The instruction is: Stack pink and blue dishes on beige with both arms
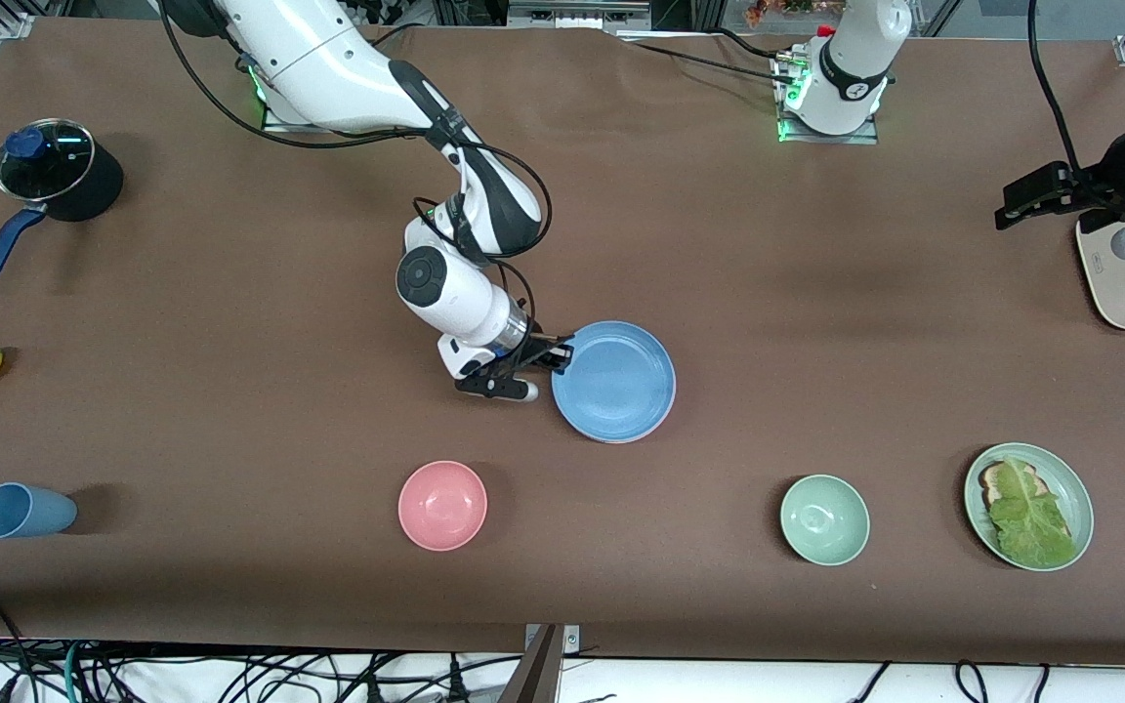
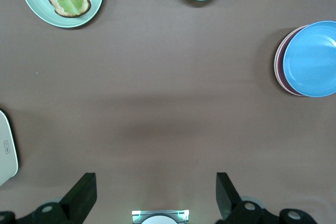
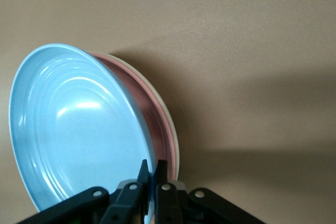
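The right gripper point(image 3: 152, 174) pinches the blue plate's point(image 1: 618, 379) rim, tilted over the pink plate point(image 3: 152, 114) already on beige point(image 3: 173, 140), so only lowering and release seem left, while the left gripper point(image 2: 152, 195) waits spread apart near the toaster point(image 1: 1124, 283).

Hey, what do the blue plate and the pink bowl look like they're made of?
The blue plate, pinched at its rim by the right gripper, looks like glossy plastic or melamine, possibly glazed ceramic: smooth, thin-walled, with soft highlights and faint rings. The pink bowl looks the same kind, evenly coloured with a slight sheen inside. Neither shows a mark that settles it.
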### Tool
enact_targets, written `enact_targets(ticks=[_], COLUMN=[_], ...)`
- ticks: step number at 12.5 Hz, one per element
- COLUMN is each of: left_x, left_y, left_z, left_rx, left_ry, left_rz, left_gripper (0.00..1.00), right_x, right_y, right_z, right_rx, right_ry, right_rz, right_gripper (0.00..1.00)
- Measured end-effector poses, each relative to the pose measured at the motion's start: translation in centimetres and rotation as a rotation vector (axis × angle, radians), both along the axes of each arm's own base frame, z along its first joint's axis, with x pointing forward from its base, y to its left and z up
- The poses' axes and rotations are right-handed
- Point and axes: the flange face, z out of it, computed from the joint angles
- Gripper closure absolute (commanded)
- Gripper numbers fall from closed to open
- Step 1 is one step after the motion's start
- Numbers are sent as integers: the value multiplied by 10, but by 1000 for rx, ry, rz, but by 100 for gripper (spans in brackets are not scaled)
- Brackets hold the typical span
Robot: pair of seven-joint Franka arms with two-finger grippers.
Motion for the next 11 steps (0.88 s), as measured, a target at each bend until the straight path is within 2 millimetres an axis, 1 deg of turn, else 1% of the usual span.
enact_targets(ticks=[4, 6, 7, 8, 11], left_x=[6, 8, 8, 8, 8], left_y=[0, 0, 0, -1, -1], left_z=[-9, -11, -11, -11, -11], left_rx=[0, 0, 0, 0, 0], left_ry=[6, 9, 8, 7, 7], left_rz=[1, 1, 0, -1, -1], left_gripper=[0, 0, 0, 0, 0], right_x=[5, 14, 21, 28, 42], right_y=[-1, -12, -22, -37, -93], right_z=[8, 20, 30, 44, 101], right_rx=[4, -9, -28, -62, -278], right_ry=[-17, -17, -3, 13, 36], right_rz=[-3, -9, -7, 7, 100], right_gripper=[0, 0, 0, 0, 0])
